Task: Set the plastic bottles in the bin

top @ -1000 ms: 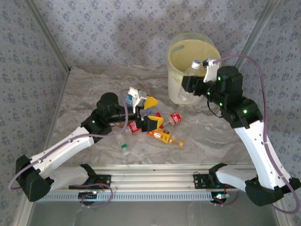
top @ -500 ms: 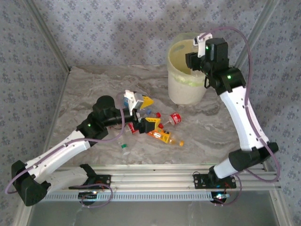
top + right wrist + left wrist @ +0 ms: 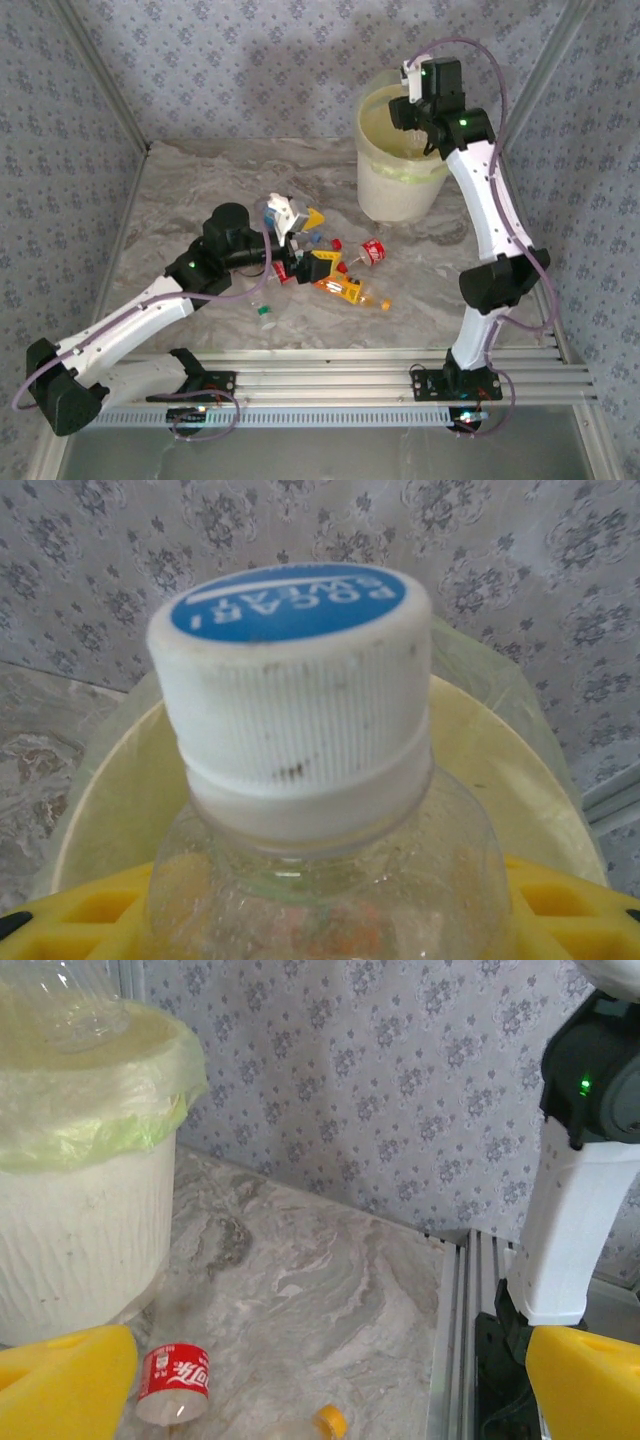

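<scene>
A clear bottle [image 3: 300, 810] with a white cap sits clamped in the right gripper [image 3: 412, 116] above the bin [image 3: 395, 195], poised for dropping. The left gripper [image 3: 316, 240], fingers wide apart, hovers over loose bottles [image 3: 352, 290] on the table [image 3: 200, 180].

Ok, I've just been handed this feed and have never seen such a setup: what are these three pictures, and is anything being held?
These are two robot arms bolted at the near edge of a marble-patterned table. The wide picture looks down from above and behind them. The other two come from a camera on each wrist, hence the yellow fingers at their edges. The right hand is over the bin, closed on a clear bottle with a blue-topped white cap. The left hand is open and empty above the loose bottles, among them a red-labelled bottle and an orange bottle.
</scene>
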{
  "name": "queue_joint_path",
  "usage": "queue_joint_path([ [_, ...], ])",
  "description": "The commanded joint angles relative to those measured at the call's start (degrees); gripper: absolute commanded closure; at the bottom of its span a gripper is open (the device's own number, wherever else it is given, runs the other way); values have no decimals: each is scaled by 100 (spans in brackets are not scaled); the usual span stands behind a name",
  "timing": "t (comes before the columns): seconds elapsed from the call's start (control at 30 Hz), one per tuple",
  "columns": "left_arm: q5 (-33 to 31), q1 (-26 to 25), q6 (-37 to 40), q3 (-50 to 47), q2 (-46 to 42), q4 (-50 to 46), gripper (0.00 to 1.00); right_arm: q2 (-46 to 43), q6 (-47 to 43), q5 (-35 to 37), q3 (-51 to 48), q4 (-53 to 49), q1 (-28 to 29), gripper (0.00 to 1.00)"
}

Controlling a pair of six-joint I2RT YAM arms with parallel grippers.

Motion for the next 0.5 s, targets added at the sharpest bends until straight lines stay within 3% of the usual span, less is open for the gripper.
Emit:
queue_joint_path([
  [0.0,156,-38,38,256,50,-111,0,378,176,-401,317,-511,-178,42],
  [0.47,393,-39,23,438,230,-409,0,1042,794,-1492,378,-1077,-356,34],
])
